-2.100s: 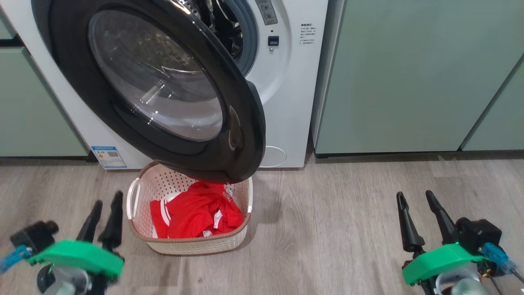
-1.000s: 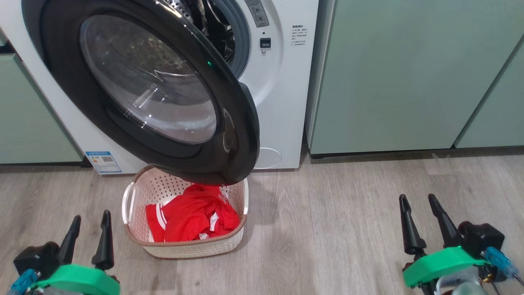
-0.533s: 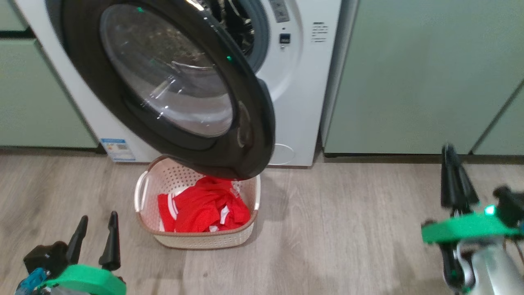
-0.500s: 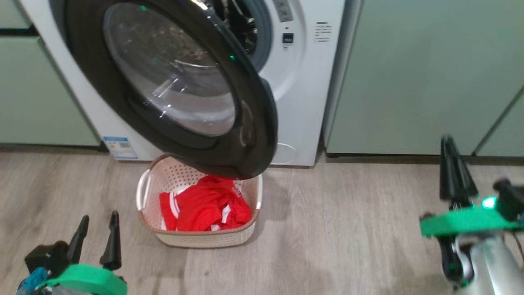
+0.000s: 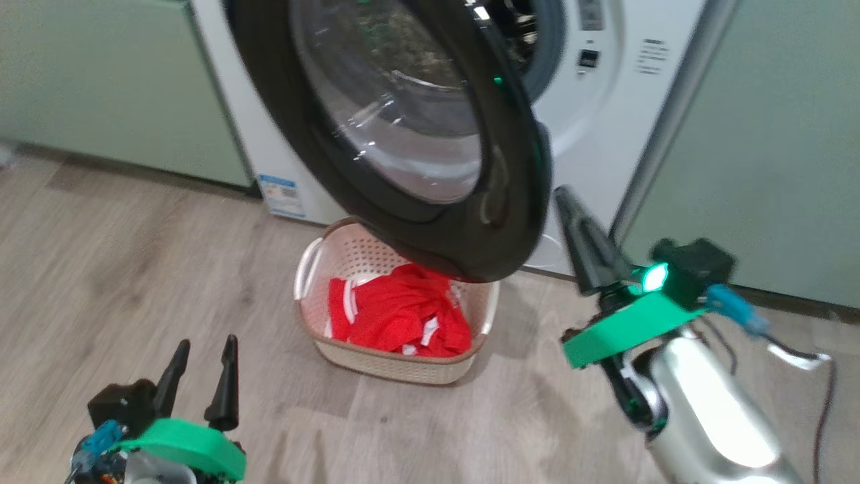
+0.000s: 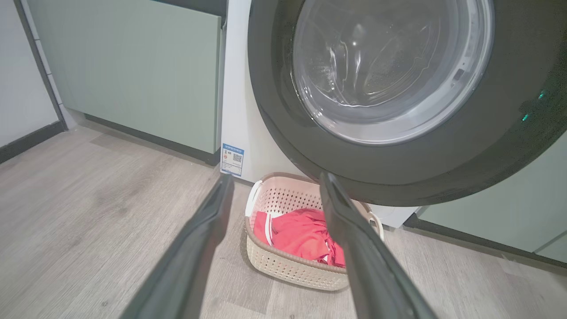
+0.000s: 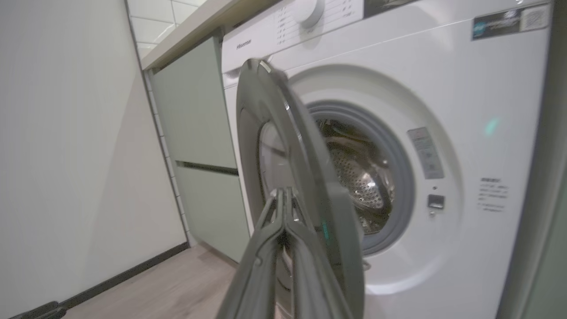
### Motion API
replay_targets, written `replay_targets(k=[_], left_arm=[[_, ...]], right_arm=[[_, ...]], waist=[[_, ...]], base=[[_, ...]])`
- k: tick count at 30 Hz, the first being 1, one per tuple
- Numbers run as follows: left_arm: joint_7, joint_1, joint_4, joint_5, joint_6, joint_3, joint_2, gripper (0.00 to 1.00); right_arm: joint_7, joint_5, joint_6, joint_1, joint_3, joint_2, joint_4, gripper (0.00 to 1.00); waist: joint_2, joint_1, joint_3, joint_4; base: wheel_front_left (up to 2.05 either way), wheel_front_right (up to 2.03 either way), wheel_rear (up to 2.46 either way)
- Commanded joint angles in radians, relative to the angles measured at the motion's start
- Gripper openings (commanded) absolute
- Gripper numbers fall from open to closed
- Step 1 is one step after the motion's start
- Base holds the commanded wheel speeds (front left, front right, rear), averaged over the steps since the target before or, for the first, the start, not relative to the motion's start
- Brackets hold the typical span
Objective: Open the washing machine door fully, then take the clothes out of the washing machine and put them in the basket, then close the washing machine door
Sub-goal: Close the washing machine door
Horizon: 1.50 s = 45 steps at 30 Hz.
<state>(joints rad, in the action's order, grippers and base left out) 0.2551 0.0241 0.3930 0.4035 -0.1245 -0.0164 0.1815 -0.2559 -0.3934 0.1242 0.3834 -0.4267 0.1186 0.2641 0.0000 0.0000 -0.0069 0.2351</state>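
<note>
The washing machine door (image 5: 295,121) stands swung out, its black rim hanging over the cream basket (image 5: 396,366) on the floor. Red clothes (image 5: 396,316) with white trim lie in the basket. Behind the door, the white washing machine (image 5: 591,128) shows its grey gasket and steel drum (image 7: 359,177). My right gripper (image 5: 563,195) is shut on nothing, raised just right of the door's free edge. In the right wrist view its tips (image 7: 283,191) lie against the door (image 7: 283,115); I cannot tell if they touch. My left gripper (image 5: 207,344) is open, low, left of the basket (image 6: 288,266).
Pale green cabinets flank the machine on the left (image 5: 101,74) and the right (image 5: 772,168). A pale wall (image 7: 66,155) with dark skirting runs along the far left. Wood floor (image 5: 134,269) stretches around the basket.
My right gripper has shut and risen from the floor level to the door's free edge. The head camera has swung, shifting the whole picture. The left gripper stays open and low.
</note>
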Motion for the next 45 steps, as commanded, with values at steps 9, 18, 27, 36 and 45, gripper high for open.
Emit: replay_targets(k=[9, 18, 27, 36, 45], left_arm=[[0.007, 0.079, -0.024, -0.001, -0.006, -0.022, -0.009, 1.00], [0.007, 0.101, -0.025, 0.006, -0.006, -0.054, -0.026, 1.00], [0.007, 0.133, -0.046, 0.006, -0.006, -0.066, -0.039, 1.00], [0.007, 0.188, -0.062, 0.000, -0.006, -0.082, -0.074, 1.00], [0.007, 0.256, -0.073, -0.006, -0.006, -0.106, -0.107, 1.00]], right_arm=[[-0.006, -0.046, 0.007, 0.151, -0.126, -0.006, 0.190, 0.00], [-0.006, -0.054, 0.007, 0.246, -0.043, -0.015, 0.319, 0.00], [-0.006, -0.046, 0.007, 0.360, 0.064, -0.008, 0.411, 0.00], [-0.006, -0.011, 0.007, 0.532, 0.146, 0.022, 0.501, 0.00], [-0.006, 0.029, 0.007, 0.764, 0.166, 0.087, 0.612, 0.00]], waist=[[0.0000, 0.0000, 0.041, 0.109], [0.0000, 0.0000, 0.089, 0.129], [0.0000, 0.0000, 0.172, 0.121], [0.0000, 0.0000, 0.286, 0.119], [0.0000, 0.0000, 0.400, 0.134]], base=[[0.00, 0.00, 0.00], [0.00, 0.00, 0.00], [0.00, 0.00, 0.00], [0.00, 0.00, 0.00], [0.00, 0.00, 0.00]])
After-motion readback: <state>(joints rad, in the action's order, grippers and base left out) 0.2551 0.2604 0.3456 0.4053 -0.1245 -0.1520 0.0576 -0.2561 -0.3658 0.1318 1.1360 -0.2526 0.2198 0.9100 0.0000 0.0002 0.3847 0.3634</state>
